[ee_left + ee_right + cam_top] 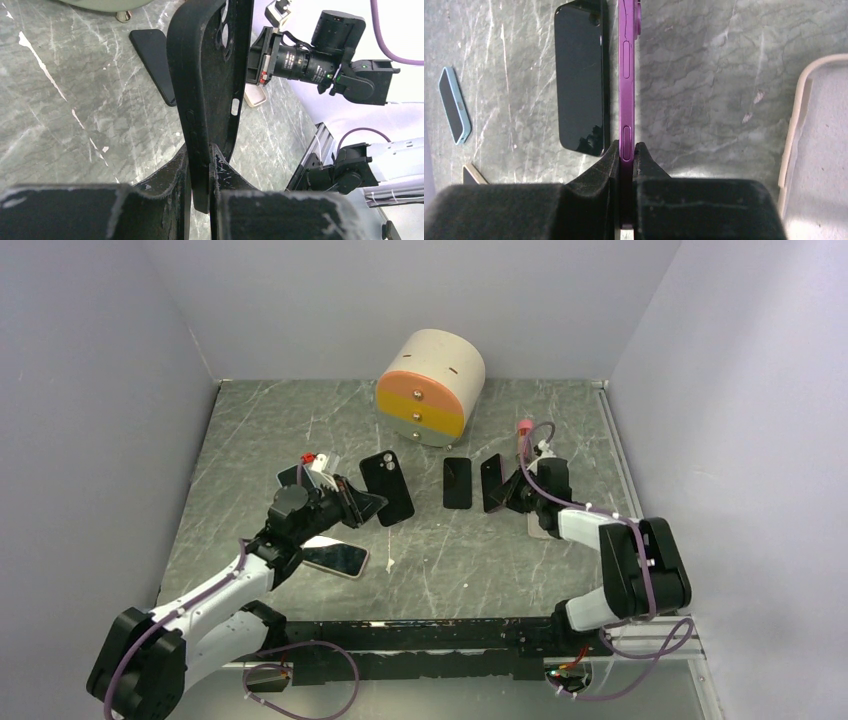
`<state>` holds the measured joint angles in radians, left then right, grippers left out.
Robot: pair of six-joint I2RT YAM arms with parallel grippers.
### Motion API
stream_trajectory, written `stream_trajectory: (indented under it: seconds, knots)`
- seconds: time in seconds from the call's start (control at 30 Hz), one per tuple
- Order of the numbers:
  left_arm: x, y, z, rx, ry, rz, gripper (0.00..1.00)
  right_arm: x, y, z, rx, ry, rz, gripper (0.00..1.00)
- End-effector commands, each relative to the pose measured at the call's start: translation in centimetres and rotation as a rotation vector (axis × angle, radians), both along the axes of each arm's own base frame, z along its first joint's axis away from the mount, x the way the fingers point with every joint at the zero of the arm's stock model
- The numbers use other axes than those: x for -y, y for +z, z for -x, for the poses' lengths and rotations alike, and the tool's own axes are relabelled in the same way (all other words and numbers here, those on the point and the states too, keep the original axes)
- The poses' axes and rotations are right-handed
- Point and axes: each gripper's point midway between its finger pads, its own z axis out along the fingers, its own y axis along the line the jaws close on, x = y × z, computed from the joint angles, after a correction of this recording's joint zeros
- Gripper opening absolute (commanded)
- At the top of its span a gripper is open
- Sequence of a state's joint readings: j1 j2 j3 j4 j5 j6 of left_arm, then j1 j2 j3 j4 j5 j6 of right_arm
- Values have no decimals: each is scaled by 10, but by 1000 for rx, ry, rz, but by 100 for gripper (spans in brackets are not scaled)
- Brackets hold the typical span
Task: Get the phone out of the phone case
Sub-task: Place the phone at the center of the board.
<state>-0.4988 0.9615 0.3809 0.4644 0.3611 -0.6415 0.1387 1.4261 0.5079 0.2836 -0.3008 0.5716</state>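
no readable text, labels or numbers

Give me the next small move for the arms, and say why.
Probably lower the right gripper and lay the purple phone flat on the bare table between the black phone and the beige case, then open. The phone is clamped edge-on above the table; the left gripper is shut on the black case, which looks empty, so the separation seems done.
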Motion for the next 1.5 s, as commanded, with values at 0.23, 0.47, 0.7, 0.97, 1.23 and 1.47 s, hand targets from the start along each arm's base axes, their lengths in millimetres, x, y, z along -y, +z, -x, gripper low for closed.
stream_trajectory:
  seconds: [0.23,0.47,0.7,0.97,1.23,1.47]
  knots:
    - [-7,18,0,93,29,14,2,-22,17,-40,103,77,-93,0]
    - [-8,16,0,90,32,15,2,-41,15,-33,68,158,-171,0]
    - [-10,16,-1,92,42,14,2,-68,14,-28,50,230,-220,0]
    - [-10,19,1,100,42,18,3,-89,26,-27,61,273,-265,0]
    - [-11,19,2,103,42,19,3,-112,41,-9,61,322,-329,0]
    - [-11,19,2,101,42,20,3,-129,49,-4,87,337,-355,0]
